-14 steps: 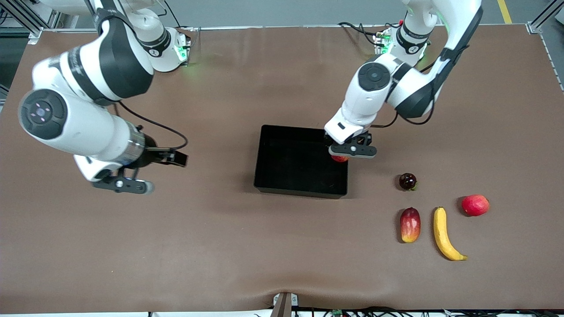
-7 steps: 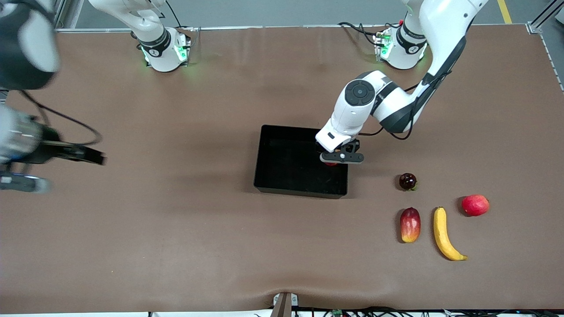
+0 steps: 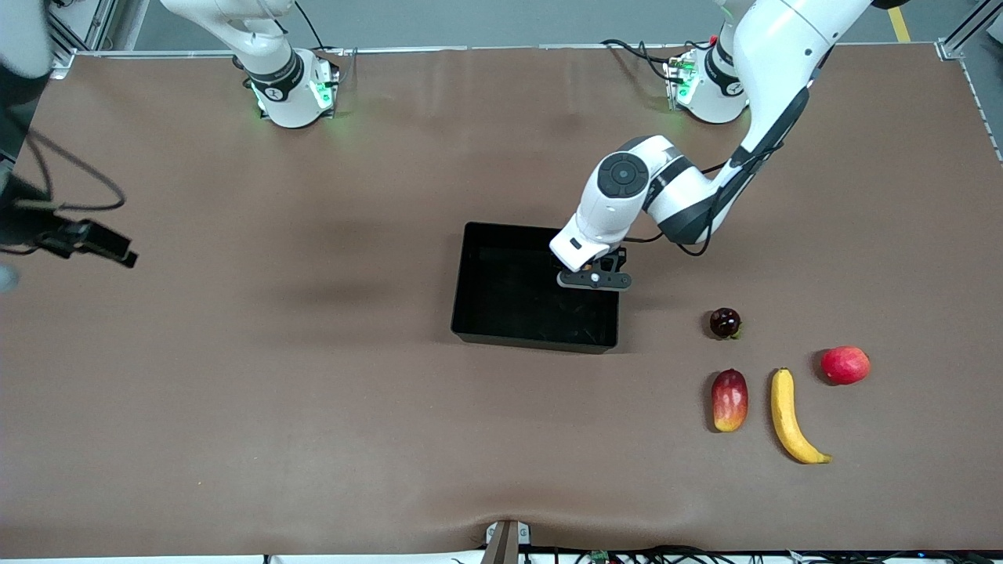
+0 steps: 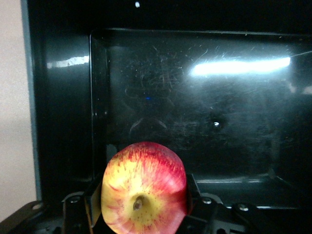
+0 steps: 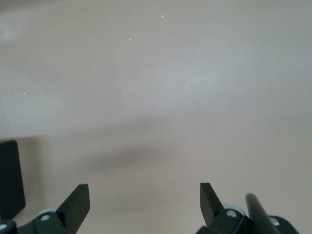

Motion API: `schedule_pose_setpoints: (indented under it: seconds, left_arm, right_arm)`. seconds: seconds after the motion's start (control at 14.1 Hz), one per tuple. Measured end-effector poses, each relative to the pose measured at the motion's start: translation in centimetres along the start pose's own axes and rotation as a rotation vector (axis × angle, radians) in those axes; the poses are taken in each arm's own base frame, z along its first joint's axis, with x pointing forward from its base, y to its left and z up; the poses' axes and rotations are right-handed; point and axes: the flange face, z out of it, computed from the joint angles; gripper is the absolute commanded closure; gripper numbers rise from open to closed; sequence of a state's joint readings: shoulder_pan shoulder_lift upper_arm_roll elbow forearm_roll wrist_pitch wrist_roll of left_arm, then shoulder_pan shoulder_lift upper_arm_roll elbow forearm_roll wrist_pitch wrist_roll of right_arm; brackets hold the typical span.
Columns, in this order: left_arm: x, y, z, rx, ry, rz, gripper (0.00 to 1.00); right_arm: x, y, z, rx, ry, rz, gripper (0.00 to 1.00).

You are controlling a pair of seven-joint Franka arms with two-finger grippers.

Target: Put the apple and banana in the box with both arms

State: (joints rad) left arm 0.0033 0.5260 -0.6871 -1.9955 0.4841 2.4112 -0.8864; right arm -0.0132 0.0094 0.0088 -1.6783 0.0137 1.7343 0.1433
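Observation:
The red and yellow streaked apple [image 4: 144, 187] is clamped between the fingers of my left gripper [image 3: 593, 280], stem dimple toward the wrist camera. This gripper hangs over the inside of the black box [image 3: 509, 282], near the wall on the left arm's side; the box floor [image 4: 195, 107] beneath it is bare. In the front view the gripper covers the apple. The yellow banana [image 3: 790, 415] lies on the table toward the left arm's end, nearer to the front camera than the box. My right gripper [image 5: 145, 195] stands open over bare brown table, holding nothing.
Beside the banana lie a red-yellow mango-like fruit [image 3: 729, 399] and a plain red fruit [image 3: 845, 365]. A small dark red round fruit [image 3: 725, 323] sits between them and the box. The right arm [image 3: 47, 235] is at its end of the table, mostly out of the front view.
The left gripper has carried the apple further in over the box and lower. The right arm has swung away toward its end of the table, largely leaving the front view.

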Motion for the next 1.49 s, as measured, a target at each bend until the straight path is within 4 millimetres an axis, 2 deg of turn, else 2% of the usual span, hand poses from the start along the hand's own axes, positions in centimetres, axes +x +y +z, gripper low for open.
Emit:
schedule_pose_setpoints:
  seconds: [0.14, 0.28, 0.43, 0.57, 0.78, 0.92, 1.14, 1.21, 1.28, 1.35, 1.49]
  left_arm:
    - [-0.3, 0.1, 1.3, 0.028, 0.014, -0.005, 1.00]
    - [-0.6, 0.3, 2.5, 0.031, 0.016, -0.033, 1.00]
    - [-0.8, 0.4, 3.2, 0.024, 0.008, -0.046, 1.00]
    - [-0.7, 0.4, 3.4, 0.022, 0.006, -0.047, 1.00]
    - [-0.9, 0.6, 3.4, 0.022, 0.005, -0.044, 1.00]
    - [-1.2, 1.1, 3.4, 0.021, 0.005, -0.039, 1.00]
    - [-1.7, 1.8, 3.4, 0.021, 0.004, -0.037, 1.00]
    - [-1.8, 1.9, 3.5, 0.021, 0.003, -0.035, 0.88]
    - [-1.8, 1.9, 3.5, 0.022, 0.002, -0.035, 0.41]
    - [-1.8, 1.8, 3.6, 0.023, 0.000, -0.036, 0.00]
    - [-1.7, 1.7, 3.6, 0.023, 0.001, -0.039, 0.00]
  right_arm:
    - [-3.0, -1.3, 0.8, 0.003, 0.020, -0.031, 0.00]
    - [-3.4, -1.8, -1.3, 0.008, 0.051, -0.041, 0.00]
    - [-2.5, -0.7, -3.5, 0.005, 0.034, -0.020, 0.00]
    - [-0.5, 0.7, -4.4, 0.002, 0.018, 0.007, 0.00]
    - [0.9, 1.3, -3.1, -0.005, -0.025, 0.017, 0.00]
    - [0.9, 1.4, -2.6, -0.008, -0.057, 0.019, 0.00]
    - [0.8, 1.0, -3.0, -0.006, -0.053, 0.012, 0.00]
    - [0.8, 0.9, -3.2, -0.006, -0.050, 0.009, 0.00]
    - [0.8, 0.9, -3.3, -0.005, -0.048, 0.009, 0.00]
    - [0.8, 0.9, -3.3, -0.005, -0.047, 0.009, 0.00]
    - [0.7, 0.9, -3.2, -0.005, -0.043, 0.008, 0.00]
